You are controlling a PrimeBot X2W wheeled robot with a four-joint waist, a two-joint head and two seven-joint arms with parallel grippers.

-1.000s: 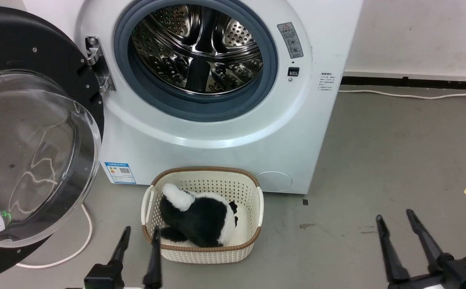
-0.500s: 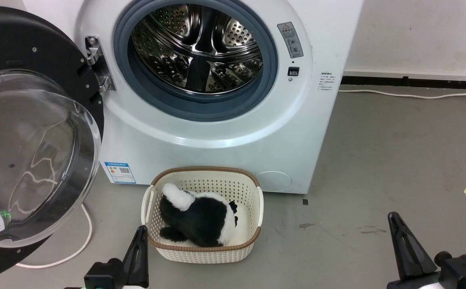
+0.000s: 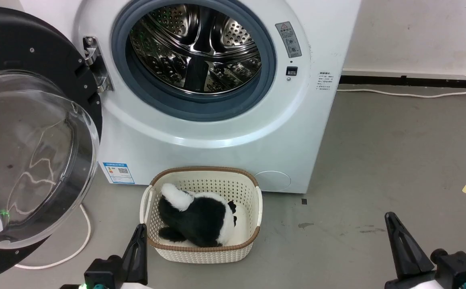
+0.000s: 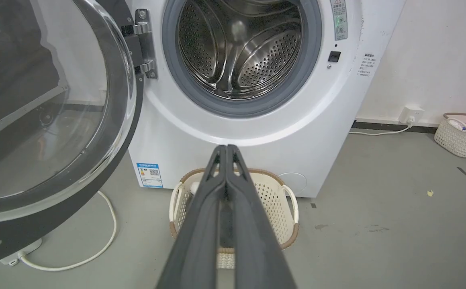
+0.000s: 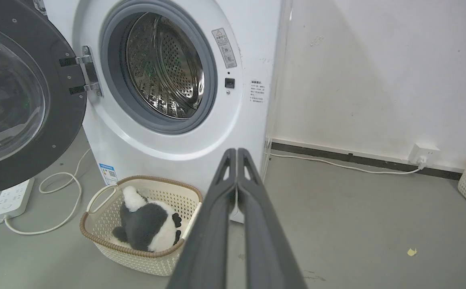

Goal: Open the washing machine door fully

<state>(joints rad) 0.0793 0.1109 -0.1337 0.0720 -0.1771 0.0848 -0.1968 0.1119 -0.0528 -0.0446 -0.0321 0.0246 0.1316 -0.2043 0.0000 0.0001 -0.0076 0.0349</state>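
The left hand (image 3: 140,235) is showing long black fingers (image 4: 201,224) that are tapering to narrow tips, each with a slim cut-out just under the tip. The right hand (image 3: 393,230) is looking the same, its fingers reading matte dark grey up close. Blocky black mounts (image 3: 456,267) are joining both bases, with white casing (image 3: 413,285) below and small green-teal lights (image 3: 81,285) glowing beside it.

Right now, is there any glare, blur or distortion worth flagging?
Head view: sharp, with pale reflections on the door and glints in the drum. Left wrist view: the shut left gripper looms large. Right wrist view: even light, more reflections in the door.
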